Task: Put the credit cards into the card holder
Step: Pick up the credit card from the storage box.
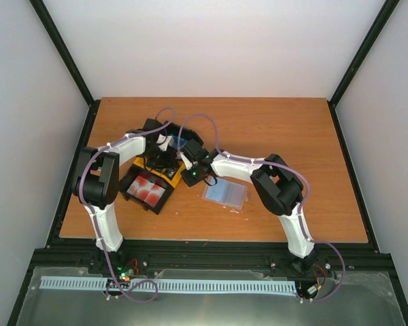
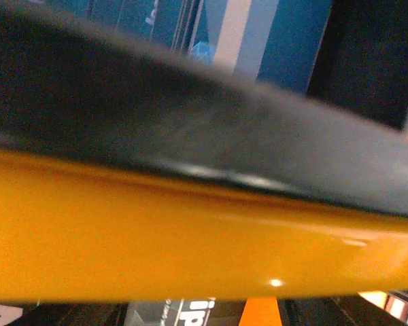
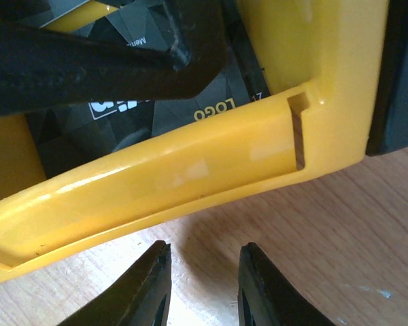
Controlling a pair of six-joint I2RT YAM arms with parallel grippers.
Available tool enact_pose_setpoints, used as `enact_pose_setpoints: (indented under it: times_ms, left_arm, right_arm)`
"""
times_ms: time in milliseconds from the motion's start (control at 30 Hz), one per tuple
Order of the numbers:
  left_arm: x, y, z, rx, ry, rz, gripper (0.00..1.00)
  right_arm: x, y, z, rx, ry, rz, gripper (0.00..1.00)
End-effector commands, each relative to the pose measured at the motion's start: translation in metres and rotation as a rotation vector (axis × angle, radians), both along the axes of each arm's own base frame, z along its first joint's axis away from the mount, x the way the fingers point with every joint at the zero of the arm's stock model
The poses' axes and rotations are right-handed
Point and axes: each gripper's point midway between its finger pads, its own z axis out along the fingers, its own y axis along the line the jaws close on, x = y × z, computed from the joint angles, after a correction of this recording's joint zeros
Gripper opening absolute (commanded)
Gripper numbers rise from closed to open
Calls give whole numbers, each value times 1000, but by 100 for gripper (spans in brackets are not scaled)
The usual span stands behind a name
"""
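Right wrist view: right gripper (image 3: 202,292) has its fingers parted with nothing between them. It hangs low over the brown wooden table (image 3: 340,238), just outside the wall of the yellow plastic bin (image 3: 190,176). Thin black credit cards (image 3: 156,115) with pale lettering lie flat inside that bin. A dark tapered bar (image 3: 88,68) reaches in over them, probably the other arm's finger.

Top view: left gripper (image 1: 163,155) is over the same bin, close beside the right one. Its fingers barely show in its own camera, so I cannot tell its grip. Red credit cards (image 1: 146,189) sit in the near black bin (image 1: 164,201). Light blue credit cards (image 2: 272,34) are in the far one. The flat, pale card holder with clear plastic sleeves (image 1: 226,193) lies on the table just right of the bins, touched by neither arm.

Risks:
- With both wrists crowded over one bin, a reach from either could knock the other.
- Closing here, the right fingers could catch the bin wall and drag the bins.
- Flat, stacked cards may slip or lift several at once.
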Motion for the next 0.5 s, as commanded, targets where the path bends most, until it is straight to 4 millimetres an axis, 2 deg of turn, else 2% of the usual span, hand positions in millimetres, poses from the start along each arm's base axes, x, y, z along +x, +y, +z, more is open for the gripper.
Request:
enact_pose_setpoints:
  times_ms: [0, 67, 233, 367, 467]
  left_arm:
    - [14, -5, 29, -30, -47, 8, 59]
    - [13, -3, 25, -18, -35, 19, 62]
    - [4, -3, 11, -18, 21, 28, 61]
    - [5, 7, 8, 34, 10, 56, 64]
    - [-1, 5, -1, 27, 39, 47, 65]
  right_arm:
    - [0, 3, -3, -11, -9, -1, 29]
    - [0, 3, -3, -10, -6, 0, 29]
    - [-1, 3, -3, -6, -2, 4, 29]
    - [-2, 2, -3, -8, 0, 3, 29]
    - [-3, 1, -4, -9, 1, 2, 29]
